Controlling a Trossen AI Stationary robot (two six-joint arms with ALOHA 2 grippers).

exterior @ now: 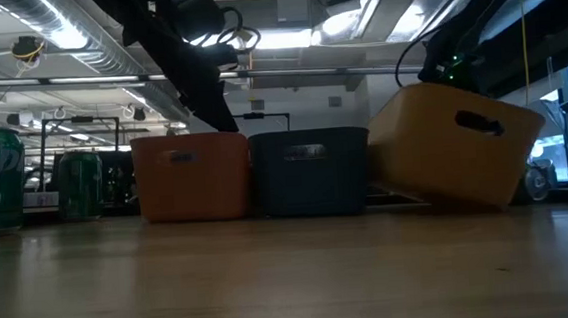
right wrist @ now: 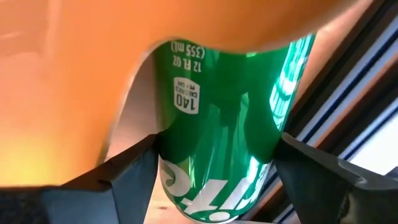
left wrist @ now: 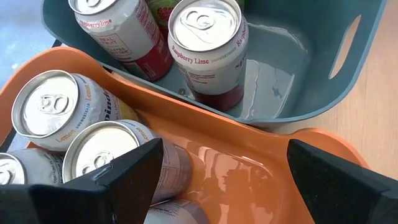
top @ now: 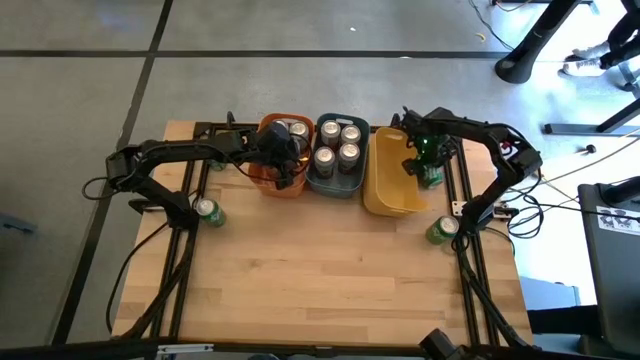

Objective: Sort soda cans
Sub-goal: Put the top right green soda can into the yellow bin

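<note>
Three bins sit in a row at the far side of the desk (top: 340, 280): orange bin (top: 282, 160), grey-blue bin (top: 337, 160), yellow bin (top: 392, 175).

High view: yellow bin lies askew against the grey-blue one. Only the low view shows it is tipped, one bottom edge off the desk. Four silver-topped cans (top: 338, 143) stand in the grey-blue bin. Loose green cans stand at the left edge (top: 208, 211) and the right edge (top: 441, 230) of the desk.

Left gripper (top: 283, 160) hangs over the orange bin. Left wrist view: jaws spread wide, holding nothing, above the cans there.

Right gripper (top: 428, 165) sits at the yellow bin's outer side. Right wrist view: jaws closed on a green can (right wrist: 221, 149), pressed against the bin's wall; the high view barely shows this can.

Readable text, wrist views only:
- grey-blue bin can (left wrist: 208, 50): "Raspberry Lime"
- orange bin can (left wrist: 59, 112): "Lemon"
- green can: "12 FL OZ (355 mL)", "140" calories; brand lettering cut off.
</note>
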